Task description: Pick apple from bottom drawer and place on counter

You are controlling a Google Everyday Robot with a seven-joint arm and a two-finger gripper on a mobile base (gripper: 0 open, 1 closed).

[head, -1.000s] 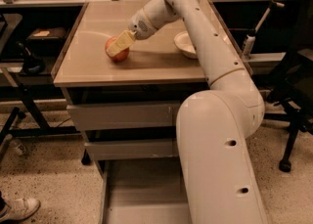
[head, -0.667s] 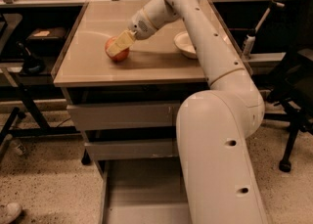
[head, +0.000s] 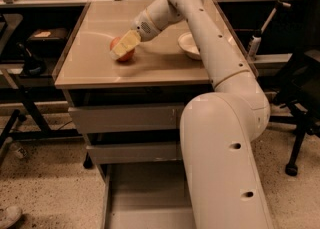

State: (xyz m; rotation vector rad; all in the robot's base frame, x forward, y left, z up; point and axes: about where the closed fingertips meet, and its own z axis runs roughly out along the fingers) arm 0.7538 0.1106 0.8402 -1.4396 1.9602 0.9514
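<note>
The red apple (head: 121,54) sits on the beige counter (head: 165,58), left of its middle. My gripper (head: 124,47) reaches down from the right and is open at the apple, with a yellowish finger (head: 125,43) across its front. The apple looks to be touching the counter top. The bottom drawer (head: 142,195) is pulled out below, and its grey floor shows nothing lying in it. My arm (head: 225,138) hides the drawer's right part.
A white bowl (head: 190,45) stands on the counter right of the gripper. Two shut grey drawers (head: 125,118) sit under the counter. A black chair (head: 300,103) is at the right, a dark shelf (head: 30,48) at the left, a shoe (head: 9,215) at bottom left.
The gripper and apple have stayed in place. The shoe at the bottom left has shifted a little to the left.
</note>
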